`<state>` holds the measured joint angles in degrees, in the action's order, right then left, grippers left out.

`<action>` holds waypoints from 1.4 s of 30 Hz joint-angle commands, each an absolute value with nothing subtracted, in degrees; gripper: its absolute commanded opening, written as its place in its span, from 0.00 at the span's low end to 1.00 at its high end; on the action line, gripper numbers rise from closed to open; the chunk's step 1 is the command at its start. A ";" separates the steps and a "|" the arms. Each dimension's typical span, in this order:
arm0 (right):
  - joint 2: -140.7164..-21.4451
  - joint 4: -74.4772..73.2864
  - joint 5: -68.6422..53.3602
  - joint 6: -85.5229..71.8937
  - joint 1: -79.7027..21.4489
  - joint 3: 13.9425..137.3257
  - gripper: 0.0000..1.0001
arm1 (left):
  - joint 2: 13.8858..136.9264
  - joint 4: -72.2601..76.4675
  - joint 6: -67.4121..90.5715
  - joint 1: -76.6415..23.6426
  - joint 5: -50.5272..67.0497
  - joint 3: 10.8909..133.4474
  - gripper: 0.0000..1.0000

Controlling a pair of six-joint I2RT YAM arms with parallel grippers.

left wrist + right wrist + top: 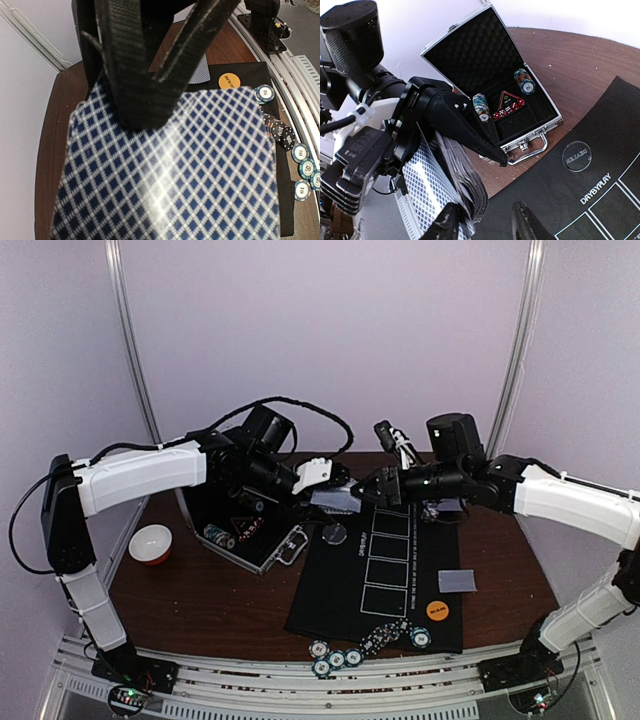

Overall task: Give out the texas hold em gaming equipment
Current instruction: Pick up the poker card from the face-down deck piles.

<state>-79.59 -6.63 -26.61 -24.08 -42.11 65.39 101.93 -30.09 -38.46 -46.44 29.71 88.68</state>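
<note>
- Cards [442, 185]: a loose, slightly fanned deck, held in the air and clamped between the jaws of the left gripper [152, 100]. Its lower corner hangs between the jaws of the right gripper [485, 207].
- Right jaws: apart, with one jaw just beside the deck's edge. We see nothing pinched.
- Handling, as we judge it: each card is light, thin, springy and slick, so neighbouring cards may slide out together.
- Hold: we would pinch only the outermost card, flat on both faces, near its free corner and away from the left jaws.

Open silver case [470, 50] and red-and-white bowl [151, 552] left of black mat [330, 612] on brown table [200, 605].
</note>
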 commanded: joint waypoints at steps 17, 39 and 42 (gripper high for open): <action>-78.36 -17.00 -26.92 -21.47 -42.45 72.58 0.13 | 100.22 -28.71 -38.41 -46.06 29.53 88.07 0.57; -76.97 -29.70 -30.67 -15.43 -40.28 82.71 0.00 | 100.10 -28.69 -38.32 -45.97 29.70 87.80 0.57; -76.11 -30.94 -32.85 -15.19 -38.58 83.69 0.00 | 100.12 -28.74 -38.24 -45.92 29.79 87.80 0.57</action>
<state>-78.85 -27.77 -29.80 -16.56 -40.71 81.19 101.93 -30.11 -38.46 -46.44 29.39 88.36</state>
